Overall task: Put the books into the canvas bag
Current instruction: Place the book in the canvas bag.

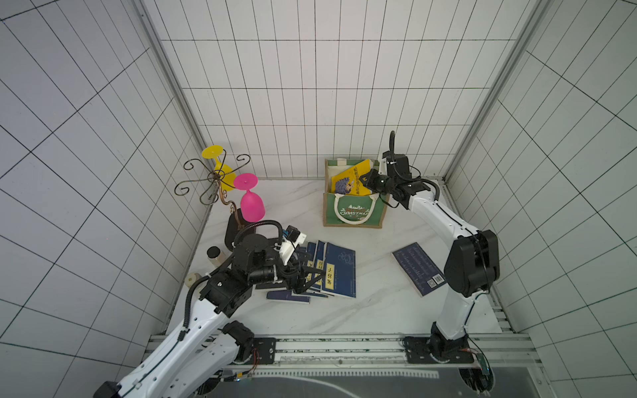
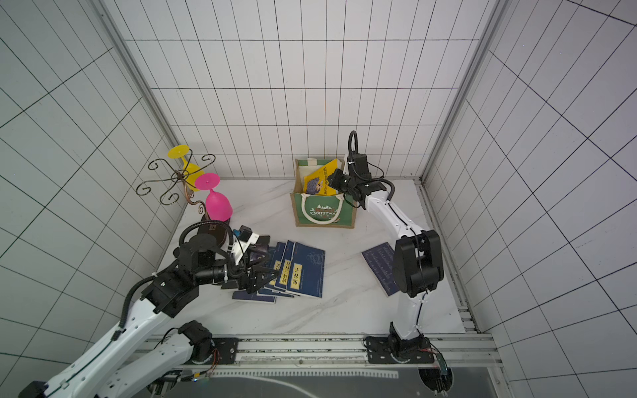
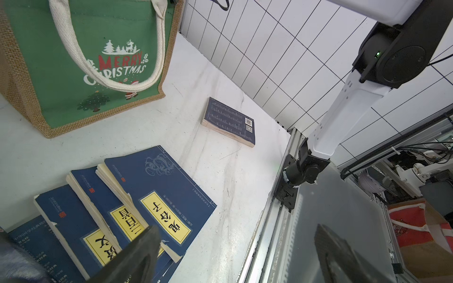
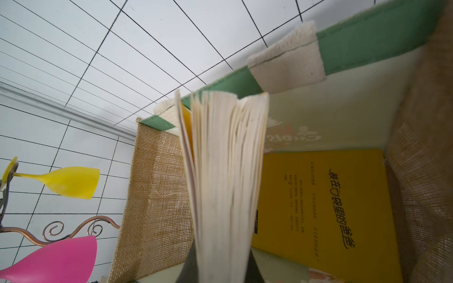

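one yellow book (image 1: 350,179) half hidden in the bag (image 1: 351,215), right fingers (image 1: 367,180) clamping it, left fingers (image 3: 137,254) wide.

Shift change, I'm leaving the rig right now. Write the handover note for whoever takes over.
The left gripper has its jaws open and empty, high over the navy pile.
The right gripper has its jaws shut on a yellow book, tilted in the mouth of the canvas bag.
Done: a second yellow book lies inside the bag.
Left: release the held book, then bag the pile and the lone navy book lying apart from it.
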Robot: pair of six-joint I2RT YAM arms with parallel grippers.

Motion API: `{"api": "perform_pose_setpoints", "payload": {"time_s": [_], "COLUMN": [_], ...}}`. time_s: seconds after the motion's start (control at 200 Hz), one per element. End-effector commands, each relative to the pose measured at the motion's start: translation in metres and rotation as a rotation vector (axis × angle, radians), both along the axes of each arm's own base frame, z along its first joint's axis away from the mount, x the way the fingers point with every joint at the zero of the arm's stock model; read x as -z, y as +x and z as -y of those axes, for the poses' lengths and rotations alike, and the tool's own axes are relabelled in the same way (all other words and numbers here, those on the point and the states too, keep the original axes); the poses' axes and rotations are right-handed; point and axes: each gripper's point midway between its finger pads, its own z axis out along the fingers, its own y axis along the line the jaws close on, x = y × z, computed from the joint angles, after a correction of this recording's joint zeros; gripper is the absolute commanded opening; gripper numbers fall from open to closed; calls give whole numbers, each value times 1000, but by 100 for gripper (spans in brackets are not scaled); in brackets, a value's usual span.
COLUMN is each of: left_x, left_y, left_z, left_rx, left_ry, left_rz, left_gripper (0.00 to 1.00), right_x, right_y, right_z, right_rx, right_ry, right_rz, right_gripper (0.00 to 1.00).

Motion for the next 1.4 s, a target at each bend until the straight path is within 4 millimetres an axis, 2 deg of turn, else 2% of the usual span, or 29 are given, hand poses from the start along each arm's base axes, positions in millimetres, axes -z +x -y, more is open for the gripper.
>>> {"api": "perform_pose_setpoints", "payload": {"time_s": [0.0, 0.125, 0.315, 0.505, 0.77, 0.98, 1.015, 1.134, 1.314, 1.399], "left_x": [1, 1, 0, -1, -1, 1, 2, 10, 20, 26], "left_y": [0, 1, 2, 4, 4, 8, 9, 12, 15, 18], "left_z": [-3, -4, -6, -7, -7, -7, -7, -2, 6, 12], "left_rx": [-14, -21, -33, -38, -43, -54, -57, -62, -79, -87], "left_ry": [11, 13, 15, 13, 14, 17, 18, 35, 59, 65], "left_rz": [18, 20, 27, 27, 27, 21, 13, -16, -43, -64], "left_gripper": [97, 97, 97, 97, 97, 97, 97, 97, 97, 97], "right_x": [1, 11, 6, -6, -35, -68, -75, -100, -109, -104], "right_y": [14, 18, 20, 18, 17, 7, 4, -11, -44, -60], "right_z": [-1, -5, -7, -5, -2, -3, -5, -8, 3, 11], "right_rx": [11, -6, -23, -26, -44, -98, -124, -170, -175, -171], "right_ry": [21, 23, 13, -1, -20, -36, -41, -82, -182, -212], "right_rz": [27, 2, 8, 25, 75, 148, 171, 244, 270, 272], "right_gripper": [0, 14, 39, 52, 72, 86, 96, 99, 98, 98]}}
